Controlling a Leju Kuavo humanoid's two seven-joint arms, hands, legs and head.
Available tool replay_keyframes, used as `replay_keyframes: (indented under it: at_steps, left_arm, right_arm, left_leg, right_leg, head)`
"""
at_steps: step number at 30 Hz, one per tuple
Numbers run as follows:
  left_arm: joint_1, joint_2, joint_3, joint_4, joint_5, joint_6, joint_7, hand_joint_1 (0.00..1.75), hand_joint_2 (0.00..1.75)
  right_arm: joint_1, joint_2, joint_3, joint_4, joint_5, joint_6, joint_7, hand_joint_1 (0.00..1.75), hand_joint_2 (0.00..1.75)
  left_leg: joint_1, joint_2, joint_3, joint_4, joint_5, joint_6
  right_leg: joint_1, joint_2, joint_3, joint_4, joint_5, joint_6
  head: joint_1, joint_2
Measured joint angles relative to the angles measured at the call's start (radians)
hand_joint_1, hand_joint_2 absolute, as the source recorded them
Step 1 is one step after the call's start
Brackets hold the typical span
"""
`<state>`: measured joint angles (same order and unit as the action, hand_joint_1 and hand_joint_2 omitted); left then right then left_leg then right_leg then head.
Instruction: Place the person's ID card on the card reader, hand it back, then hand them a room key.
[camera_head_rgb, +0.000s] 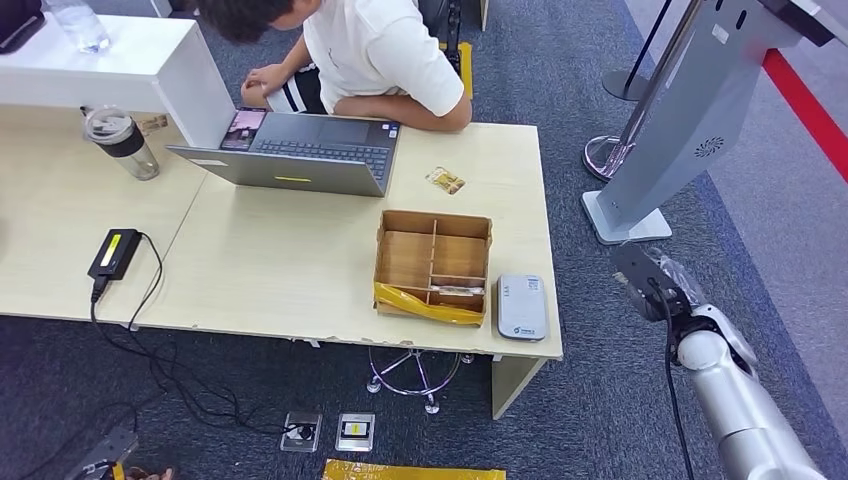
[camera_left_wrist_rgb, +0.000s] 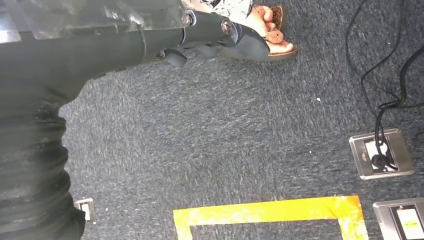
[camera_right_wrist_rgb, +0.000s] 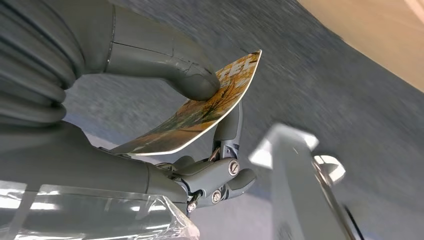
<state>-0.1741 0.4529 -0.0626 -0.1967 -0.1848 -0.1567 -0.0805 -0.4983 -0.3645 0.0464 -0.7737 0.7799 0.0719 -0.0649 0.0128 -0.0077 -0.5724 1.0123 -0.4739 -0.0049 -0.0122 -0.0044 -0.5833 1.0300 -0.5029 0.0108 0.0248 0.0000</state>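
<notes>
Right robot hand (camera_right_wrist_rgb: 200, 125): it pinches a card (camera_right_wrist_rgb: 200, 112) with an orange printed picture between the thumb and the darker fingers; the card sticks out past the fingertips.
Card type: I cannot tell for sure; the print suggests a room key, not an ID.
Left robot hand (camera_left_wrist_rgb: 220, 37): hangs low over the carpet, fingers open, nothing in it.
Card reader (camera_head_rgb: 521, 306): small grey device on the near right corner of the surface (camera_head_rgb: 280, 270), just beside the cardboard box (camera_head_rgb: 433, 265).
Person (camera_head_rgb: 375, 55): seated behind the laptop (camera_head_rgb: 300, 150), at the far side of the surface.
Key relation: the right arm is low and right of the surface, so the person lies forward and to the left of the held card; the right robot hand is the nearer one.
</notes>
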Motion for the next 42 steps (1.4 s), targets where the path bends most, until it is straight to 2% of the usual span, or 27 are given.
replay_keyframes:
  at_steps: [6,13,17,19,22,27,29,37,42]
  left_arm:
    - [-0.013,0.002,0.004,0.000,-0.020,-0.012,0.006,0.00,1.75]
    - [-0.039,0.005,0.004,0.000,-0.054,-0.034,0.027,0.00,1.75]
    - [-0.049,0.005,0.004,0.000,-0.061,-0.039,0.030,0.00,1.75]
    - [-0.051,0.005,0.005,0.000,-0.061,-0.038,0.030,0.00,1.75]
    - [-0.049,0.005,0.006,0.000,-0.059,-0.035,0.030,0.00,1.75]
    - [-0.034,0.009,0.013,0.000,-0.053,-0.025,0.019,0.00,1.75]
    - [-0.028,0.010,0.019,0.000,-0.055,-0.021,0.011,0.00,1.75]
    - [-0.029,0.006,0.024,0.000,-0.077,-0.018,0.008,0.00,1.75]
    - [-0.034,0.000,0.024,0.000,-0.085,-0.018,0.008,0.00,1.75]
  right_arm:
    - [-0.009,-0.005,0.017,0.086,-0.023,0.122,-0.006,1.75,1.75]
    - [-0.010,-0.031,0.063,0.124,-0.058,0.350,-0.026,1.75,1.75]
    - [-0.009,-0.042,0.080,0.134,-0.105,0.402,-0.039,1.75,1.75]
    - [-0.009,-0.050,0.087,0.136,-0.109,0.377,-0.019,1.75,1.75]
    - [-0.010,-0.066,0.095,0.135,-0.093,0.282,0.038,1.75,1.75]
    - [-0.009,-0.099,0.084,0.083,-0.060,-0.011,0.093,1.75,1.75]
    - [-0.004,-0.105,0.059,0.033,-0.054,-0.082,0.103,1.75,1.75]
    - [0.036,-0.088,-0.022,-0.293,-0.045,-0.086,0.098,1.75,1.75]
    - [0.038,-0.065,-0.031,-0.400,-0.042,-0.078,0.083,1.75,1.75]
  left_leg:
    - [0.000,0.000,0.000,0.000,0.000,0.000]
    - [0.000,0.000,0.000,0.000,0.000,0.000]
    - [0.000,0.000,0.000,0.000,0.000,0.000]
    - [0.000,0.000,0.000,0.000,0.000,0.000]
    - [0.000,0.000,0.000,0.000,0.000,0.000]
    - [0.000,0.000,0.000,0.000,0.000,0.000]
    - [0.000,0.000,0.000,0.000,0.000,0.000]
    - [0.000,-0.001,0.000,0.000,0.000,0.000]
    - [0.000,0.000,0.000,0.000,0.000,0.000]
  right_leg:
    - [0.000,0.000,0.000,0.000,0.000,0.000]
    - [0.000,0.000,0.000,0.000,0.000,0.000]
    - [0.000,0.001,0.000,0.000,0.000,0.000]
    - [0.000,0.001,0.000,0.000,0.000,0.000]
    - [0.000,0.000,0.000,0.000,0.000,0.000]
    - [0.000,0.001,0.000,0.000,0.000,0.000]
    - [0.000,0.001,0.000,0.000,0.000,0.000]
    - [0.000,0.000,0.000,0.001,0.000,0.000]
    - [0.000,0.000,0.001,0.001,0.000,0.000]
  head:
    - [0.000,0.000]
    - [0.000,0.000]
    - [0.000,0.000]
    - [0.000,0.000]
    - [0.000,0.000]
    - [0.000,0.000]
    - [0.000,0.000]
    - [0.000,0.000]
    - [0.000,0.000]
